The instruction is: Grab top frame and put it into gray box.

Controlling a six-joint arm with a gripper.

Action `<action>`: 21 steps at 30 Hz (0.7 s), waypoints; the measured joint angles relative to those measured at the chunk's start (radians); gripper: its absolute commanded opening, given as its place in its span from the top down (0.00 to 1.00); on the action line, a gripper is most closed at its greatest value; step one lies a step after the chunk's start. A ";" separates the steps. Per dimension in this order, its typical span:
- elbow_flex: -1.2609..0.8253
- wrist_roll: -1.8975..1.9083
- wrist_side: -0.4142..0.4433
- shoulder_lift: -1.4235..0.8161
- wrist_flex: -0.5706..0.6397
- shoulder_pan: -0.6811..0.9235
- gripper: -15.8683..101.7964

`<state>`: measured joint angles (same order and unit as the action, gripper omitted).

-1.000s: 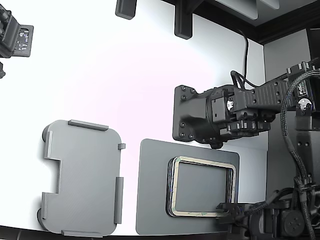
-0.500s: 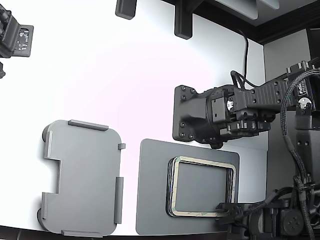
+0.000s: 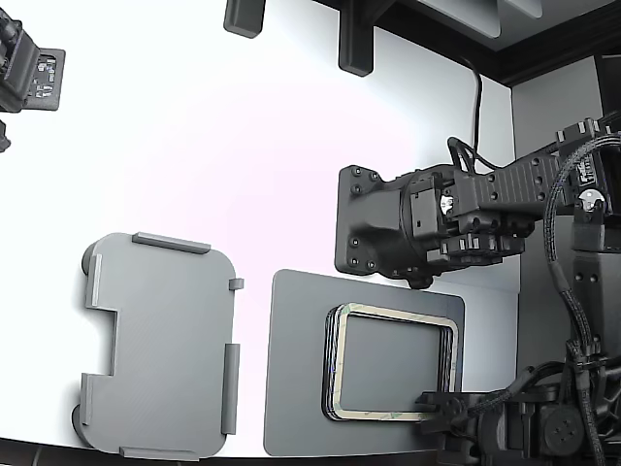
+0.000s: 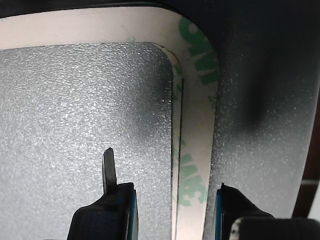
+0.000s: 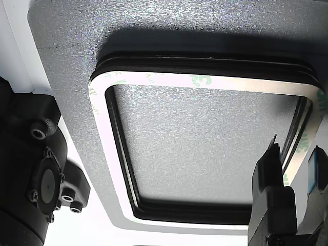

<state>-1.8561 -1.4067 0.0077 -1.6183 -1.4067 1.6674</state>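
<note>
down at the stack, our claw [image 4: 172,210] is spread apart, its two fingers [image 4: 107,210] straddling one side rail of the top frame [image 4: 192,150]: one finger sits inside the frame's open centre, the other outside it above the darker gray pad [image 4: 260,100]. we cannot tell from the wrist view whether either finger touches the rail. in the other view the claw [image 5: 294,177] shows at the same rail, with the pale frame [image 5: 100,133] lying uppermost on a stack of dark frames [image 5: 174,211].

from the exterior view we see the claw [image 3: 434,403] low at the near corner of the top frame [image 3: 393,316] on the exterior view's right, with the frame stack resting on the pad [image 3: 296,369]. the gray box [image 3: 160,345] lies on the white surface [image 3: 243,146] just beside the pad, toward the exterior view's left, holding nothing we can see. a second arm [image 3: 427,223] with a flat black plate hangs above the surface behind the pad, apart from the frames.
</note>
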 measured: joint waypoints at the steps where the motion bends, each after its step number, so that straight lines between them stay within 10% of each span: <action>1: -0.003 0.000 0.000 0.000 0.002 0.000 0.36; 21: -0.008 0.003 -0.003 0.000 0.012 0.000 0.46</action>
<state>-1.8638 -1.4036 0.0046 -1.6183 -1.3944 1.6674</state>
